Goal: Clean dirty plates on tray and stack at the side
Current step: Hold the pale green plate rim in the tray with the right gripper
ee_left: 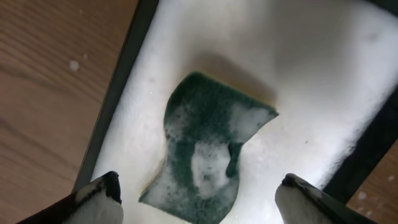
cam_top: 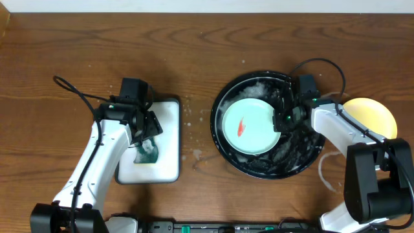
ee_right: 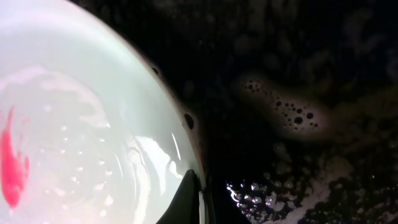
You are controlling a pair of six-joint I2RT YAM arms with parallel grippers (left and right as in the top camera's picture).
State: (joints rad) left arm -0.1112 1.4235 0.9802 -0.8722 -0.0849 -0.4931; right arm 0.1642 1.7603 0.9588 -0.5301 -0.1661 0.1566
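A pale mint-blue plate (cam_top: 253, 126) with a red smear (cam_top: 242, 127) lies in the black round tray (cam_top: 223, 152) among suds. My right gripper (cam_top: 283, 120) is at the plate's right rim and shut on it. In the right wrist view a dark finger (ee_right: 196, 186) pinches the plate's (ee_right: 74, 124) edge above the wet tray bottom (ee_right: 298, 62). A yellow plate (cam_top: 373, 114) lies on the table right of the tray, partly behind my right arm. My left gripper (cam_top: 147, 137) is open just above the green sponge (ee_left: 205, 149), fingers (ee_left: 200, 186) on either side.
The sponge (cam_top: 148, 153) lies soapy on a white rectangular dark-rimmed tray (cam_top: 166, 165), also seen in the left wrist view (ee_left: 298, 74), left of the black tray. Water drops and foam spot the wood between the two trays. Cables run over both arms.
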